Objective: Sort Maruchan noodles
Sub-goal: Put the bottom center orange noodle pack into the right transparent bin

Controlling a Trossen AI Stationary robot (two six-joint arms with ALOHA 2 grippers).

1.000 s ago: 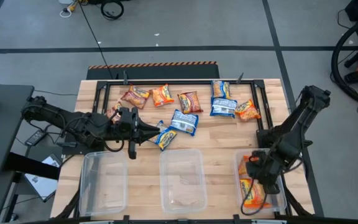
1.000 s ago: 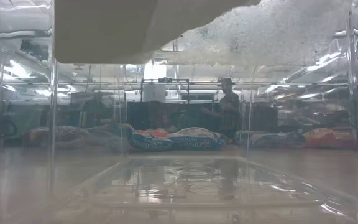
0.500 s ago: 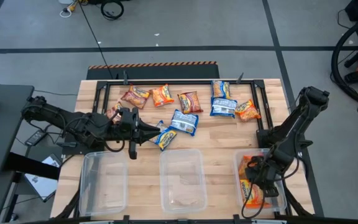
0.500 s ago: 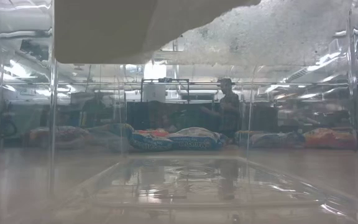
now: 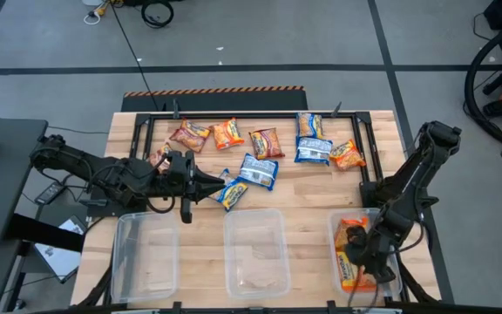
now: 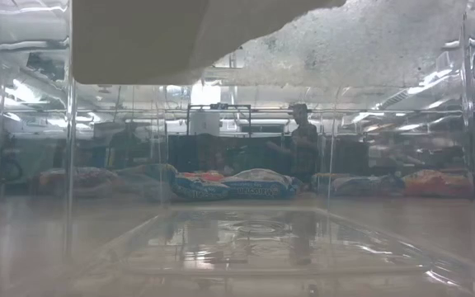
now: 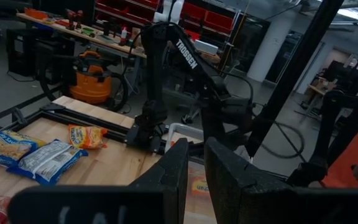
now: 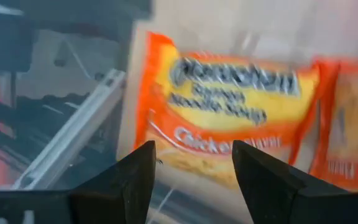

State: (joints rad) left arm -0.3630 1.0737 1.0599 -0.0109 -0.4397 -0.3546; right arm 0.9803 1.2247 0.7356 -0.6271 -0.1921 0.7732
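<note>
Several Maruchan noodle packets lie flat along the far half of the table: dark red, orange, orange, blue-and-white and others. Through a clear wall the low view shows the same row of packets. My left gripper hovers level over the table's left middle, slightly open, just short of a blue packet; in its wrist view the left gripper holds nothing. My right gripper is open inside the right bin, over orange packets. An orange chicken packet lies beyond the right gripper.
Three clear plastic bins stand along the near edge: left, middle and right. A black frame runs around the far part of the table. Bare wood lies between the packets and the bins.
My right gripper has moved toward the table's near edge inside the right bin, staying above the orange packets there.
</note>
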